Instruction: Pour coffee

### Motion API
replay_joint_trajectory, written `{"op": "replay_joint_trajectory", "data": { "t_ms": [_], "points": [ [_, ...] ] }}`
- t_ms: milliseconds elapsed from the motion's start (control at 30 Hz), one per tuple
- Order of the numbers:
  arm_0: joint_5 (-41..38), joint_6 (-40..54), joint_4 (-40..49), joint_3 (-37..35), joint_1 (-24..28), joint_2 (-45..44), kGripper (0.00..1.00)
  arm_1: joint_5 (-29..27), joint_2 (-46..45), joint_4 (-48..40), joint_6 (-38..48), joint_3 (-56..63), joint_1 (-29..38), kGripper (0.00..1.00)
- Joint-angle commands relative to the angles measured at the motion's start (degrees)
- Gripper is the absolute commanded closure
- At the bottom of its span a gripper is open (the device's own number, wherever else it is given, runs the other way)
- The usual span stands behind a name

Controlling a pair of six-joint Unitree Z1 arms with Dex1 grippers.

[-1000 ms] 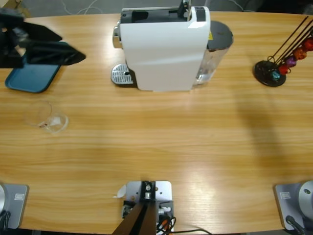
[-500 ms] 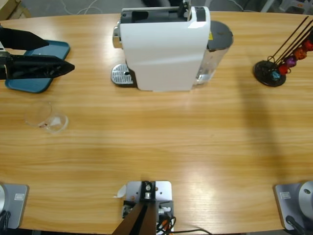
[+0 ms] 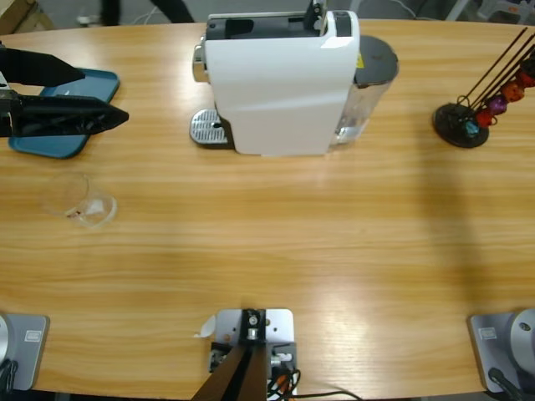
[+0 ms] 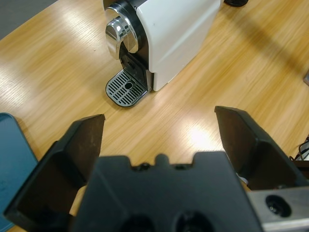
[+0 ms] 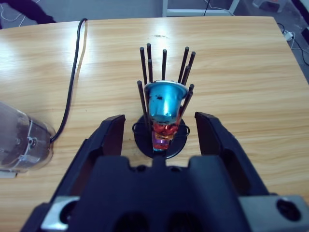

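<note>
We see the left gripper at the table's left edge, jaws spread wide with nothing between them, hanging over the blue tray near the far left corner. Its wrist view looks across bare wood toward the white capsule coffee machine, whose chrome spout sits above the perforated drip grille; the tray's corner shows at that view's left edge.

In the high view the coffee machine stands at the middle of the far edge, its drip grille on the left side and its clear water tank on the right. The small clear glass tumbler stands near the left edge, just in front of the tray and apart from the gripper. We cannot make out any coffee in it.

The right gripper shows only in its wrist view, jaws apart and gripping nothing, pointed at the black wire capsule rack, which holds a blue capsule above an orange one. The rack stands near the table's far right corner.
</note>
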Motion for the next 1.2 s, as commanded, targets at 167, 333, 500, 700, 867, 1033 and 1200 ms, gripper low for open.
{"op": "replay_joint_trajectory", "data": {
  "t_ms": [167,333,500,700,867,1033,1200],
  "points": [
    [0.07,0.32,0.47,1.68,-1.02,1.35,0.018,0.41,2.56,-2.11,0.53,1.45,-2.24,0.426],
    [0.07,0.32,0.47,1.68,-1.09,1.53,0.018,0.82,3.12,-2.34,0.16,1.46,-2.34,0.497],
    [0.09,0.24,0.48,1.77,-1.09,1.44,0.018,0.91,3.79,-2.34,0.08,1.46,-2.48,0.497],
    [0.07,0.25,0.47,1.82,-1.09,1.40,0.018,0.64,3.79,-2.69,-0.01,1.46,-3.01,0.501],
    [-0.01,0.24,0.47,1.86,-1.09,1.58,0.018,0.34,3.82,-3.04,-0.08,1.25,-3.01,0.616],
    [-0.10,0.24,0.47,1.96,-1.09,1.55,0.018,0.13,3.93,-3.04,-0.10,1.20,-3.01,0.621],
    [-0.17,-0.15,0.47,2.24,-1.26,1.58,0.018,0.12,3.79,-3.21,-0.01,1.38,-3.01,0.653]
  ]
}}
